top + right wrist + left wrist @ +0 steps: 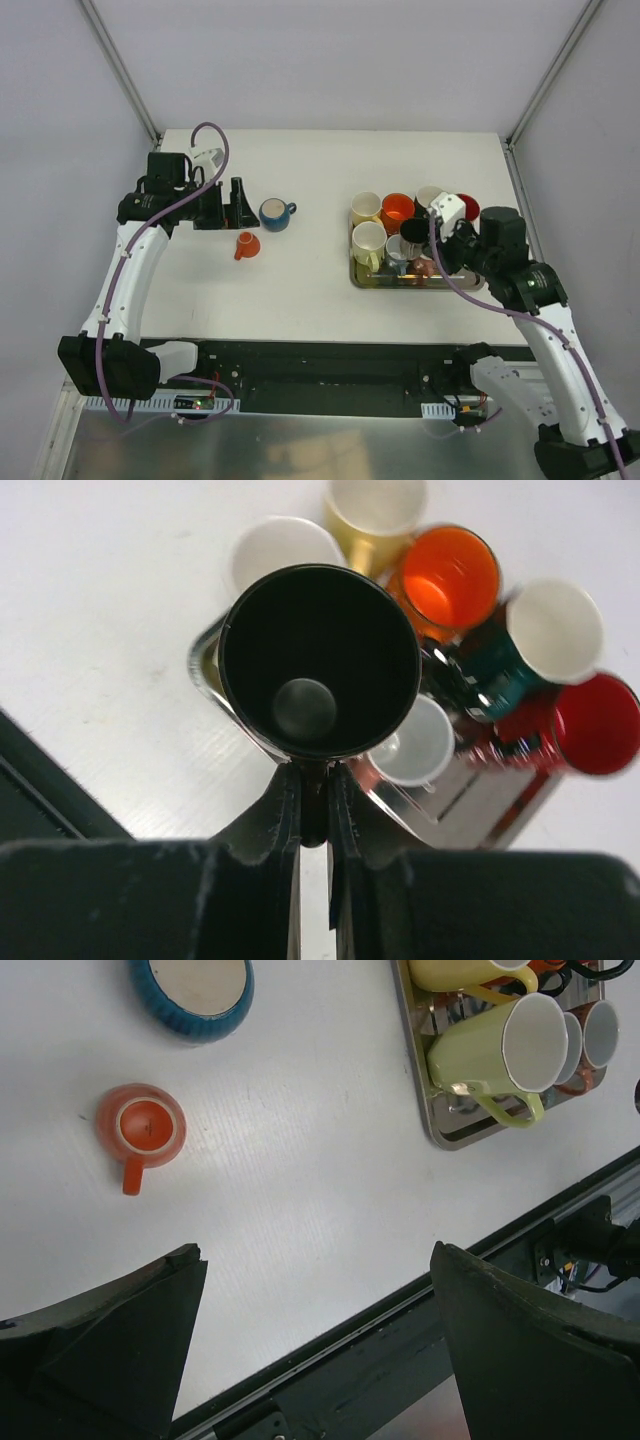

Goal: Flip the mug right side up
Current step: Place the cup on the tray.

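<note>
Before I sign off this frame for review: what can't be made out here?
Left wrist view: blue mug cut off by the top edge; handle unseen.
Right wrist view: black mug hides the tray beneath it; the mug is lifted.
Right wrist view: right gripper covers the part of the black mug it pinches.

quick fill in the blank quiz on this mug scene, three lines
The mug held by the right end effector is coloured ___.
The left end effector has its jaws ___.
Beside the blue mug on the table stands a smaller mug coloured ___.
Missing: black; open; orange.
</note>
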Motion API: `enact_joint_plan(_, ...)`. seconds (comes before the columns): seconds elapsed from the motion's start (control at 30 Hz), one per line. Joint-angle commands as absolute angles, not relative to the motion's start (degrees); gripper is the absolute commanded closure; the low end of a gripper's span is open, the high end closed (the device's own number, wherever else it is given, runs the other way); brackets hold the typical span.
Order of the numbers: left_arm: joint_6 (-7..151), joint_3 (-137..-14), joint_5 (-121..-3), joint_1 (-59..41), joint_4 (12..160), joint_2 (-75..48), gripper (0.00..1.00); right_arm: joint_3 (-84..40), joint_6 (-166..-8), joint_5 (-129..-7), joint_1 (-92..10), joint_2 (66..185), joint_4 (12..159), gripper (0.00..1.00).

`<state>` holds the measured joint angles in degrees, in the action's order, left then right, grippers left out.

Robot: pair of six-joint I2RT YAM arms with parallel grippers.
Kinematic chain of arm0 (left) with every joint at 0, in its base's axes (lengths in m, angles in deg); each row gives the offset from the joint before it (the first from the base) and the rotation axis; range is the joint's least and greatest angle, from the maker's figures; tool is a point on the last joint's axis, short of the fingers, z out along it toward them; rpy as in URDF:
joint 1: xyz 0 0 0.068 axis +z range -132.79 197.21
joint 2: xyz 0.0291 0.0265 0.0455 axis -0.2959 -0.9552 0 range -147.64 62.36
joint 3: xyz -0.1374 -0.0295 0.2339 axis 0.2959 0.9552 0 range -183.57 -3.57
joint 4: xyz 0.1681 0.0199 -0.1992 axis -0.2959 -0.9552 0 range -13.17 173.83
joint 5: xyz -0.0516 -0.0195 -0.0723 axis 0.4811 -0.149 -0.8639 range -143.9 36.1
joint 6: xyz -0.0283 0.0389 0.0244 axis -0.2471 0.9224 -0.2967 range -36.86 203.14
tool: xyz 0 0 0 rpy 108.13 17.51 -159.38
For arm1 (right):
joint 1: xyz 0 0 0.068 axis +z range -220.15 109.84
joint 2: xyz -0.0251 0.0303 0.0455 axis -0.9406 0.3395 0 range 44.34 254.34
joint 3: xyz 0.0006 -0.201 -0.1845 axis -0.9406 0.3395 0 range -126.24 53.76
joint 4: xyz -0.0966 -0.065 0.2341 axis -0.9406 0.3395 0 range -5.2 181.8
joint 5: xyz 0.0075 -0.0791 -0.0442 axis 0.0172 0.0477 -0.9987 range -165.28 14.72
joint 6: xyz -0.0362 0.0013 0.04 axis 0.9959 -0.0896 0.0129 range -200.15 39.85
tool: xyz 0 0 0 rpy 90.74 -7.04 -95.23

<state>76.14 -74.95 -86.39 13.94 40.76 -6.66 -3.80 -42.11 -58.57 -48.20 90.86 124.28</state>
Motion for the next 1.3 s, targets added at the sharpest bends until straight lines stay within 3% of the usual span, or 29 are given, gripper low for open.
enact_joint_plan(0.0,74.18,-74.76,-89.32,14.57,42.61,-6.20,0.01,-2.32,-44.56,-58.94,-57.56,85.75,123.12,1.00)
enact_joint_plan(0.17,73.13,-74.24,-90.90,14.66,43.57,-6.64,0.01,-0.73,-40.96,-54.46,-69.95,84.60,126.89,1.00)
enact_joint_plan(0.63,74.62,-72.92,-96.53,15.01,44.37,-4.79,0.01,1.64,-25.24,-36.80,-90.27,93.11,129.36,1.00)
enact_joint_plan(0.83,74.88,-72.30,-97.23,16.59,43.58,-3.83,0.01,5.15,-10.30,-32.22,-91.86,97.07,132.70,1.00)
enact_joint_plan(1.27,77.78,-73.36,-97.32,20.46,40.32,-3.56,0.01,11.22,5.97,-29.93,-91.86,103.05,132.53,1.00)
